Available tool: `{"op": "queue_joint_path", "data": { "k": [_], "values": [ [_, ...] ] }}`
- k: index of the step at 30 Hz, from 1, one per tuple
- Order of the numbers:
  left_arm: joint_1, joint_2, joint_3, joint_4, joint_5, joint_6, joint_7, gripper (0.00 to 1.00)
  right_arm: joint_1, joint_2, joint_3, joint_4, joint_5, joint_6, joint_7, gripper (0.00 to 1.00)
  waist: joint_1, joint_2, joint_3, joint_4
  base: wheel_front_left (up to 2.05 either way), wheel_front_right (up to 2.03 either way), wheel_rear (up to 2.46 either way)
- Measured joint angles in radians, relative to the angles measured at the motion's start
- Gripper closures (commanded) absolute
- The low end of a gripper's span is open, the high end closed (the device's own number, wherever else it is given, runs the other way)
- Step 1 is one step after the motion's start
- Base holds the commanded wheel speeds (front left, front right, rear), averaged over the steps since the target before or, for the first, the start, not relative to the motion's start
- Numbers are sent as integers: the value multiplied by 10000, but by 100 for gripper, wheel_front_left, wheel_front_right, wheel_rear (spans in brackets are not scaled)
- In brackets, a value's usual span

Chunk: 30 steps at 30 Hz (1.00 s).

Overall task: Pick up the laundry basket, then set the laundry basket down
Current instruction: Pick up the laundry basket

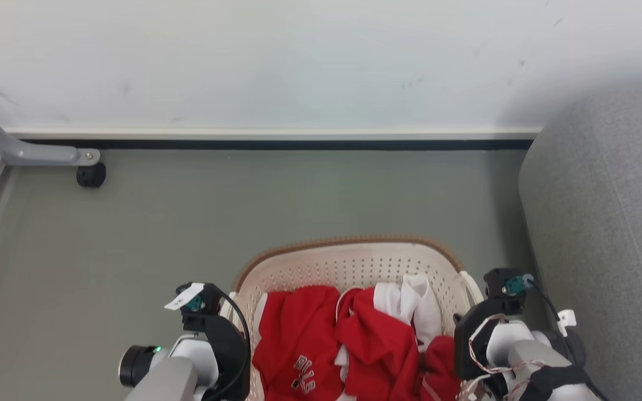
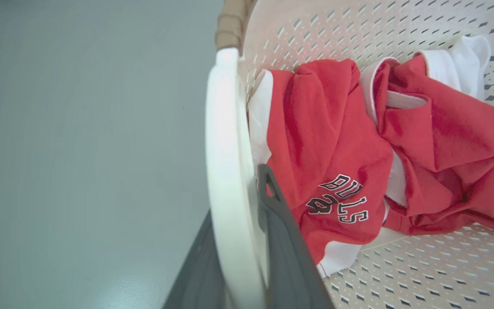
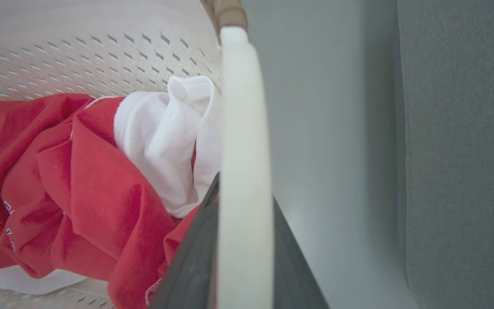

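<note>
Head view: the laundry basket (image 1: pixel 349 262) sits low in the middle, between the two forearms, over the grey-green floor (image 1: pixel 243 206) and well apart from the wall (image 1: pixel 298 61).
Resting or lifted: cannot tell from any view.
Basket contents: red garments (image 1: pixel 298 334) heaped across the middle, with a white garment (image 1: pixel 418 301) toward the right wall of the basket.
Right of the basket: a grey sofa (image 1: pixel 605 223), close beside the right arm.
Far left corner of the floor: a grey metal bracket (image 1: pixel 31 150) with a black foot (image 1: pixel 91 175).
Left wrist view: the left gripper (image 2: pixel 236 193) straddles the white left handle (image 2: pixel 225 128), one dark finger outside and one inside the basket, pressed against it.
Only here: black-and-white lettering (image 2: pixel 341 201) on the red cloth reads clearly.
Right wrist view: the right gripper (image 3: pixel 245 189) is clamped on the right handle (image 3: pixel 242 120) the same way, inner finger against the cloth.
Also here: a strip of floor lies between handle and sofa.
</note>
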Motion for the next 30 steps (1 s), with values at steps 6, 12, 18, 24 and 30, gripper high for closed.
{"op": "queue_joint_path", "data": {
  "k": [6,12,18,24,30],
  "values": [
    [317,-2,-27,25,-17,-10,209,100,320,12,203,2,272,2,245,100,0,0,-401,-47,0,0,0],
    [466,0,-33,29,-31,-12,355,100,445,19,366,2,412,2,428,100,0,0,-732,-81,0,0,0],
    [654,0,-35,40,-111,-12,466,100,620,23,514,-19,550,0,608,100,0,0,-948,-142,0,0,0],
    [655,10,-33,46,-165,-12,512,100,668,23,635,-121,796,-15,763,100,0,-1,-1019,-189,0,0,0],
    [738,50,-10,56,-349,-12,525,100,718,21,872,-226,897,-15,859,100,1,0,-1186,-232,0,0,0]
  ]
}}
